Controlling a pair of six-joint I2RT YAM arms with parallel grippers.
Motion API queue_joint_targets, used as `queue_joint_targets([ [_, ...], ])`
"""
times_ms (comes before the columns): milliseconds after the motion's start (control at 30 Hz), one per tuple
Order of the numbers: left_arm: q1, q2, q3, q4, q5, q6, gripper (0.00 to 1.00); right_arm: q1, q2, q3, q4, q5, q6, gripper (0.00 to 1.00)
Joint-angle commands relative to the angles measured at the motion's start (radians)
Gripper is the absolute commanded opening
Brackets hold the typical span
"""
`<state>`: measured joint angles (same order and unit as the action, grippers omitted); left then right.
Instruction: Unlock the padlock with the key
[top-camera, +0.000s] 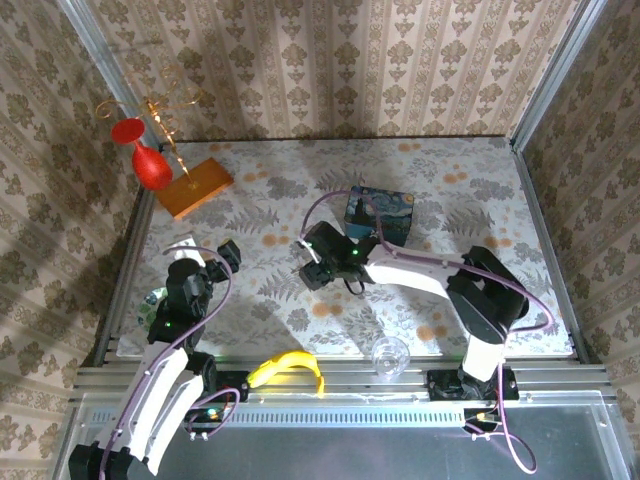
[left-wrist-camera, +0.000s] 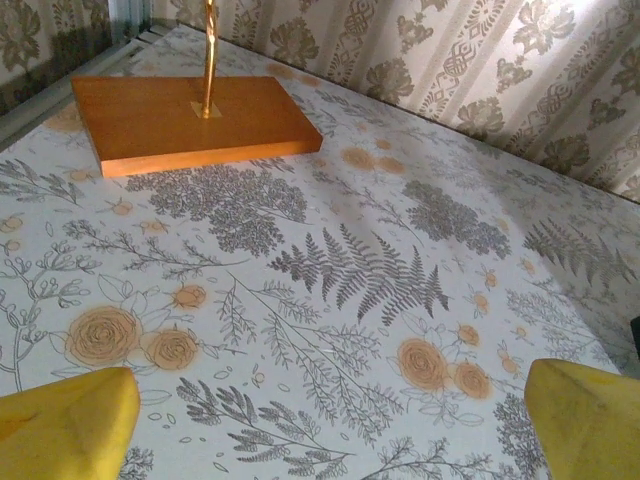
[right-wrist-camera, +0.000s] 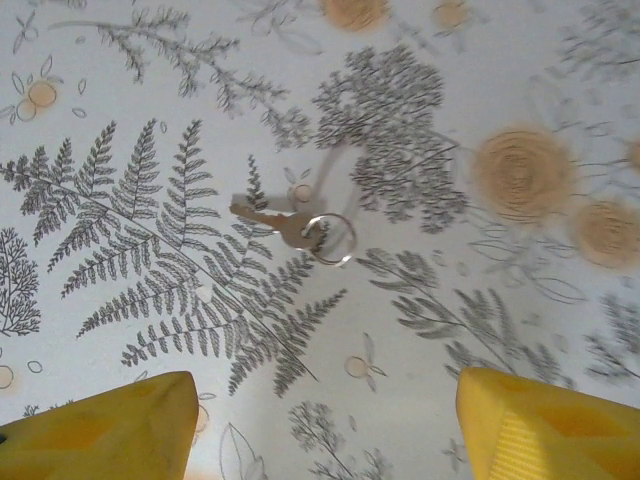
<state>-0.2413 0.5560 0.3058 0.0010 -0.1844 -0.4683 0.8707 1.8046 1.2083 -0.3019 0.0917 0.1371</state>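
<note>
A small brass-coloured key (right-wrist-camera: 272, 221) on a silver ring (right-wrist-camera: 331, 239) lies flat on the flower-printed table top. It sits ahead of my right gripper (right-wrist-camera: 320, 405), whose yellow fingertips (right-wrist-camera: 110, 425) stand wide apart at either side, with bare table between them; the gripper is open and apart from the key. From above, the right gripper (top-camera: 312, 268) hangs low over the table just left of the blue painted tin (top-camera: 380, 215). My left gripper (left-wrist-camera: 325, 405) is open over bare table, and from above it (top-camera: 228, 255) is at the left side. The padlock is hidden.
A wooden base (left-wrist-camera: 190, 120) with a gold wire stand and a red ornament (top-camera: 150, 165) stands at the back left. A banana (top-camera: 285, 368) and a clear glass cup (top-camera: 390, 355) lie on the front rail. Patterned walls close in the table.
</note>
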Motion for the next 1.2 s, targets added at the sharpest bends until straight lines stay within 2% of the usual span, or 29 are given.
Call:
queue_joint_targets([
  [0,0.006,-0.015,0.017,-0.030,0.055,-0.016,1.00,-0.006,0.049,0.067,-0.071,-0.065,-0.035,0.69],
  [100,0.012,-0.011,0.019,-0.034,0.091,-0.021,1.00,-0.007,0.094,0.111,-0.093,-0.089,-0.058,0.66],
  [233,0.017,0.004,0.028,-0.068,0.077,-0.073,1.00,-0.011,0.146,0.161,-0.114,-0.122,-0.080,0.57],
  [333,0.020,0.039,0.053,-0.068,0.113,-0.064,1.00,-0.016,0.176,0.185,-0.111,-0.155,-0.095,0.52],
  [633,0.022,0.090,0.079,-0.051,0.184,-0.039,1.00,-0.060,0.207,0.206,-0.097,-0.170,-0.103,0.51],
  [1167,0.021,0.084,0.063,-0.077,0.184,-0.048,1.00,-0.109,0.285,0.272,-0.072,-0.292,-0.123,0.52],
])
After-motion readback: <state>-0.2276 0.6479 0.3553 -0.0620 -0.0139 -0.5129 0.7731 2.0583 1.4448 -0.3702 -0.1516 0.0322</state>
